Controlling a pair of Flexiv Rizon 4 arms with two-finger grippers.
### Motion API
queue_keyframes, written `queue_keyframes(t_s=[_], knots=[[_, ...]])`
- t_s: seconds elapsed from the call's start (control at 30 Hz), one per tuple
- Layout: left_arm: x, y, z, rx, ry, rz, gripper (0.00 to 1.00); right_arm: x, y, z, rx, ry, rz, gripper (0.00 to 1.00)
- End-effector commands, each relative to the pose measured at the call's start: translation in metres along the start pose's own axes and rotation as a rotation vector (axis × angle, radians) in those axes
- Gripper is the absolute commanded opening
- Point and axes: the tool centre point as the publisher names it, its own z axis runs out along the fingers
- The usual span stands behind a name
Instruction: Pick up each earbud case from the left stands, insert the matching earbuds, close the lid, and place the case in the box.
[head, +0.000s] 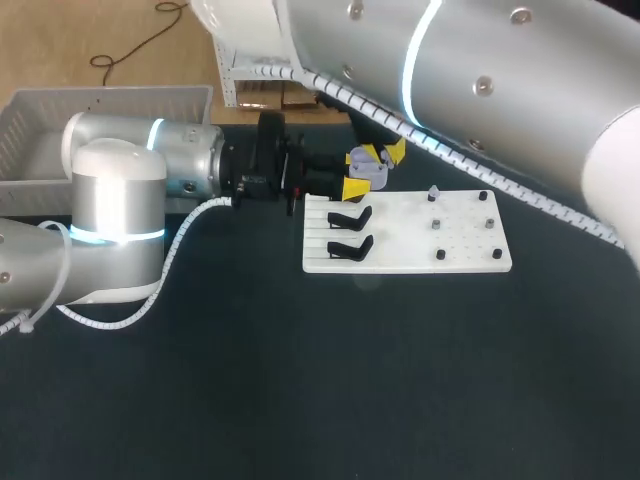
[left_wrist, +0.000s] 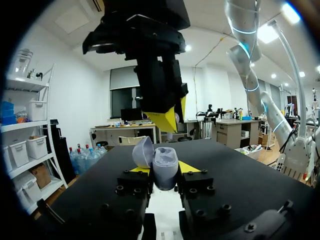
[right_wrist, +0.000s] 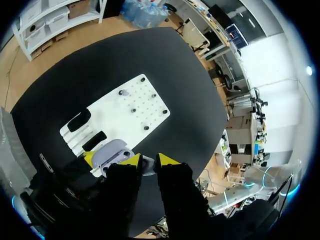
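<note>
My left gripper (head: 358, 173) (left_wrist: 165, 172) is shut on a lavender earbud case (head: 376, 170) (left_wrist: 165, 170), held upright over the back left corner of the white board (head: 470, 255). Its lid (left_wrist: 143, 151) stands open. My right gripper (head: 391, 152) (right_wrist: 147, 161) points down at a slant over the open case (right_wrist: 112, 154), shut on a small pale earbud (right_wrist: 147, 167). Two black cases (head: 350, 215) (head: 350, 247) rest on the board's left stands. Small earbuds (head: 434, 192) sit on pegs on the board's right half.
A white slatted box (head: 100, 100) stands at the back left, behind my left arm. The white board (right_wrist: 145, 100) lies in the middle of the dark table. My right arm crosses above the table's back right.
</note>
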Motion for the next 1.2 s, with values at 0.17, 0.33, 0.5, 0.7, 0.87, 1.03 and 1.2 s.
queue_keyframes(t_s=[0.17, 0.33, 0.5, 0.7, 0.87, 1.03, 1.2], knots=[[0.0, 0.001, 0.0, 0.001, -0.001, 0.0, 0.0, -0.006, 0.007, -0.008, 0.026, 0.037, 0.01, 0.0], [0.0, 0.001, 0.0, 0.001, -0.001, 0.0, 0.0, -0.006, 0.007, -0.008, 0.026, 0.037, 0.01, 0.0], [0.0, 0.001, 0.0, 0.001, -0.001, 0.0, 0.0, -0.005, 0.009, -0.009, 0.01, 0.038, 0.006, 0.0], [0.0, 0.001, 0.0, 0.001, -0.001, 0.0, 0.0, -0.003, 0.012, -0.01, -0.007, 0.034, 0.002, 0.0], [0.0, 0.001, 0.0, 0.001, -0.001, 0.0, 0.0, -0.003, 0.015, -0.008, -0.004, 0.035, -0.006, 0.0], [0.0, 0.001, 0.0, 0.001, -0.001, 0.0, 0.0, -0.002, 0.018, -0.006, -0.003, 0.039, -0.014, 0.0], [0.0, 0.001, 0.0, 0.001, -0.001, 0.0, 0.0, -0.001, 0.019, -0.005, -0.005, 0.041, -0.021, 0.0]])
